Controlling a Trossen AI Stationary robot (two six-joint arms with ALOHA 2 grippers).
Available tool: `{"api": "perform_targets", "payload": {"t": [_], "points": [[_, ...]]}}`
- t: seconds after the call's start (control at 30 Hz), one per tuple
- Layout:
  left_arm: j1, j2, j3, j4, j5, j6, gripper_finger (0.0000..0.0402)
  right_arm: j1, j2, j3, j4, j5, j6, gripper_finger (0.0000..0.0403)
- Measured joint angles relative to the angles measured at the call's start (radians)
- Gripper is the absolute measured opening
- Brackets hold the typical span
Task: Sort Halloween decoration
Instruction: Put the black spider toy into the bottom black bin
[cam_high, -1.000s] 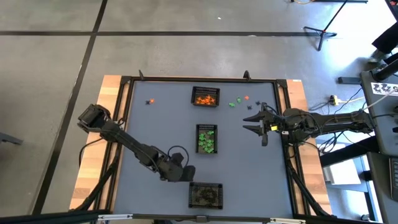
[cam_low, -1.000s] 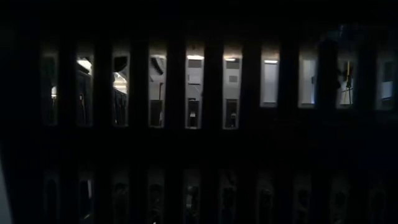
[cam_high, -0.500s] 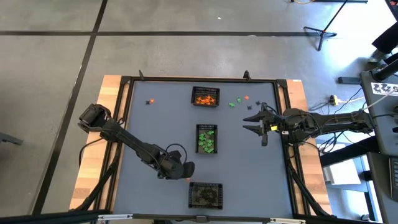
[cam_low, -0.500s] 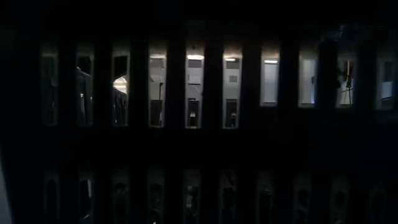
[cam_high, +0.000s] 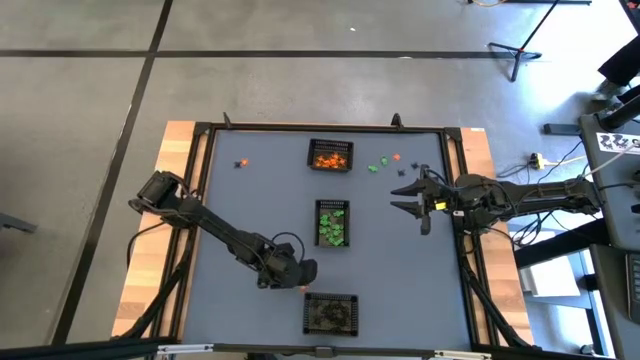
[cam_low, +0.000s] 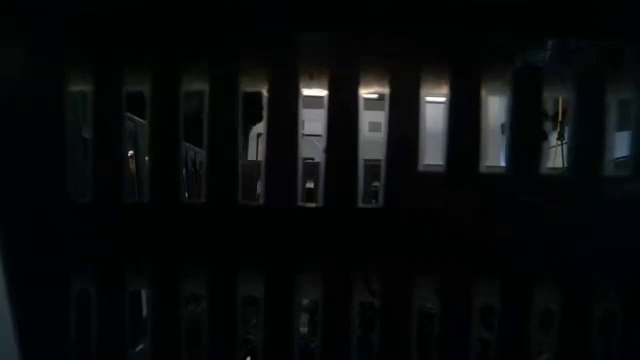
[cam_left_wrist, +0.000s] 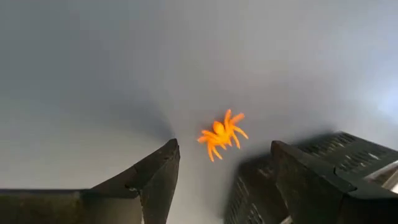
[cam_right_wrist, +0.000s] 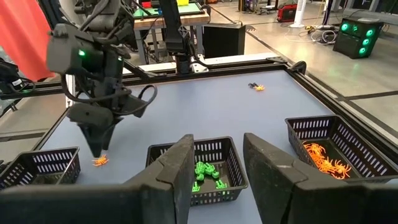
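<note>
Directly under open left tool (cam_left_wrist: 224, 168): orange spider (cam_left_wrist: 222, 134).

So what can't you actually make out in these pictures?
- Low view: nearly all dark; a black mesh basket right before the lens hides the table.
- High view: the contents of the basket nearest the camera are too small and dark to tell.
- High view: the loose trinkets beside the right gripper are too tiny to identify.

My overhead camera looks straight down on the whole table (cam_high: 240, 220). The low camera faces dark slats close up. Both wrist cameras share the orange spider (cam_left_wrist: 222, 134), mid-frame only in the left one.
</note>
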Motion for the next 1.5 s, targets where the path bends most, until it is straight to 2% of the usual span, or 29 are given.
{"api": "perform_targets", "payload": {"t": [0.37,0.47,1.23,1.5], "points": [[0.002,0.022,-0.002,0.018,0.007,0.058,0.0242,0.000,0.000,0.000,0.000,0.000,0.000,0.0137],[0.001,0.033,0.000,0.021,0.013,0.060,0.0231,0.000,0.000,0.000,0.000,0.000,0.000,0.0137],[0.001,0.041,-0.002,0.029,-0.019,0.079,0.0015,0.000,0.000,0.000,0.000,0.000,0.000,0.0137],[0.002,0.041,-0.003,0.020,-0.017,0.079,0.0001,0.000,0.000,0.000,0.000,0.000,0.000,0.0137]]}}
